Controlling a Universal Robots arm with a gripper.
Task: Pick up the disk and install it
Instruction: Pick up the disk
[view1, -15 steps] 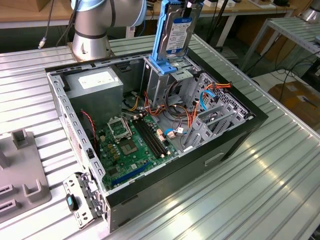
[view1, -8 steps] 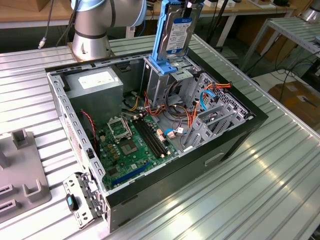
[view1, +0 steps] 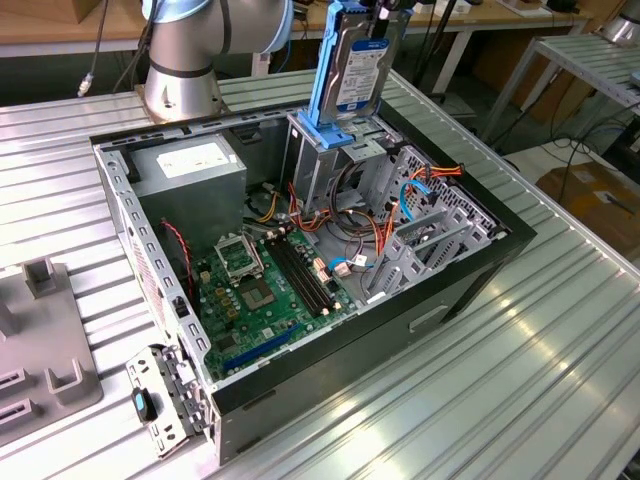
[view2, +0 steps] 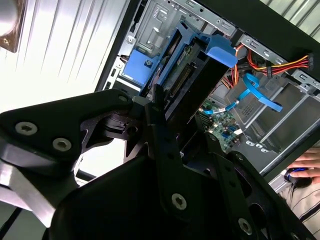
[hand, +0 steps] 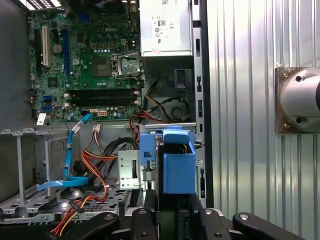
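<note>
The disk (view1: 355, 70), a silver-grey drive in a bright blue carrier, hangs upright at the back of the open computer case. Its lower end is at the top of the tall grey drive cage (view1: 312, 165). My gripper (view1: 385, 8) holds the disk by its upper end, at the exterior view's top edge. In the second wrist view the black fingers (view2: 159, 107) clamp the disk (view2: 200, 75), whose blue end points down into the case. In the first wrist view the disk's blue end (hand: 177, 167) sits beside the cage's fixed blue bracket (hand: 147, 150), just beyond the gripper (hand: 172, 217).
The open case (view1: 480, 265) lies on a ribbed metal table, with the motherboard (view1: 265, 280), power supply (view1: 190, 165) and orange and blue cables (view1: 420, 190) inside. The robot base (view1: 185, 70) stands behind it. A grey fixture (view1: 40, 340) lies at the exterior view's left. A person's hand (view2: 305, 165) rests nearby.
</note>
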